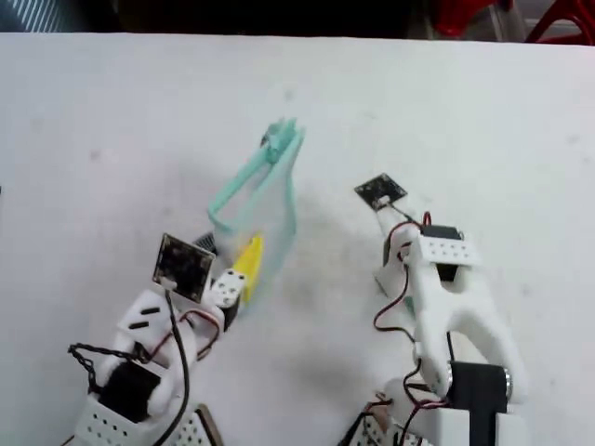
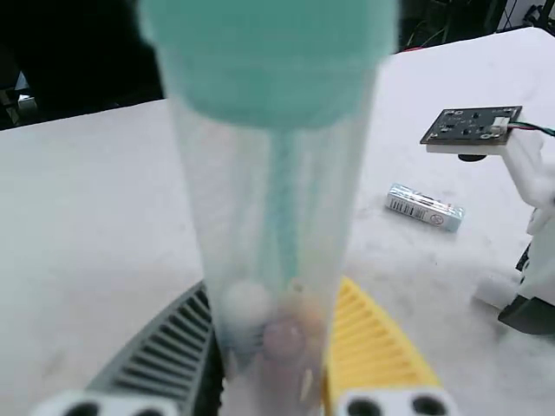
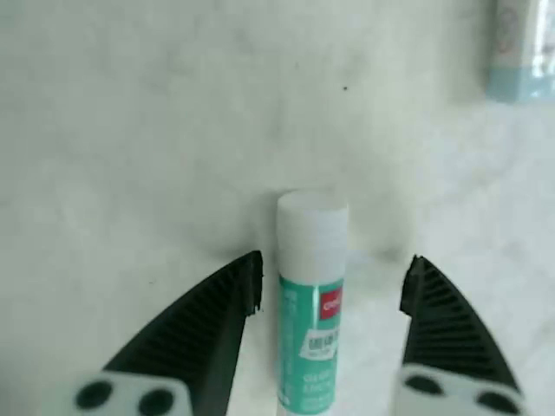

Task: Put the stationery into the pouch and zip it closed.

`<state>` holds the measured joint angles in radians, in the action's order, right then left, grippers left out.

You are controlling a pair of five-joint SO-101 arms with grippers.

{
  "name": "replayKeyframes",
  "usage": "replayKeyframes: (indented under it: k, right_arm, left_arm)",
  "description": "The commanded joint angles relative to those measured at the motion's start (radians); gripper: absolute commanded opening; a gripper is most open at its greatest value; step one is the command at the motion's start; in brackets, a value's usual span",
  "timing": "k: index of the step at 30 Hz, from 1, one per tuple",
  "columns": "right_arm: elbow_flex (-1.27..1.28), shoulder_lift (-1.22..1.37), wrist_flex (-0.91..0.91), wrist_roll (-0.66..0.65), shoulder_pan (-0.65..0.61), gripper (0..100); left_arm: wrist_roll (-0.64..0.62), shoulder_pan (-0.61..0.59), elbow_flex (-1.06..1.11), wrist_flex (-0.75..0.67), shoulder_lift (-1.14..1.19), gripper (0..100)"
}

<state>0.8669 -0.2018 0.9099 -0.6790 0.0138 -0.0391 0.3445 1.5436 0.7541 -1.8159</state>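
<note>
The translucent pouch (image 1: 258,200) with a teal zipper edge (image 1: 279,139) stands upright on the table, and my left gripper (image 1: 237,269) is shut on its near end. In the left wrist view the pouch (image 2: 269,199) sits between the grey finger (image 2: 165,355) and the yellow finger (image 2: 373,347), with small pale items showing through its wall. My right gripper (image 3: 334,269) is open, pointing down at the table. Between its black fingers lies a glue stick (image 3: 310,286) with a white cap and a teal label, untouched by either finger. A small wrapped eraser (image 2: 425,208) lies beyond the pouch.
The white table (image 1: 465,111) has free room at the back and far left. The right arm (image 1: 456,297) stands beside the pouch, its camera board (image 2: 473,130) close to the eraser. A pale blue item (image 3: 520,43) lies past the glue stick.
</note>
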Motion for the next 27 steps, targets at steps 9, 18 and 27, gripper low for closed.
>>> replayKeyframes:
  k: [9,18,27]
  right_arm:
    - [-0.245,0.012,0.174,-0.043,-0.018,20.9]
    - [-0.259,0.013,0.236,0.014,-0.077,20.9]
    - [-0.347,0.269,0.236,0.021,-0.073,20.8]
  left_arm:
    - [-0.002,-0.007,-0.066,-0.018,-0.007,7]
    - [-0.002,-0.007,-0.066,-0.018,-0.007,7]
    - [-0.008,-0.008,-0.066,-0.015,-0.007,14]
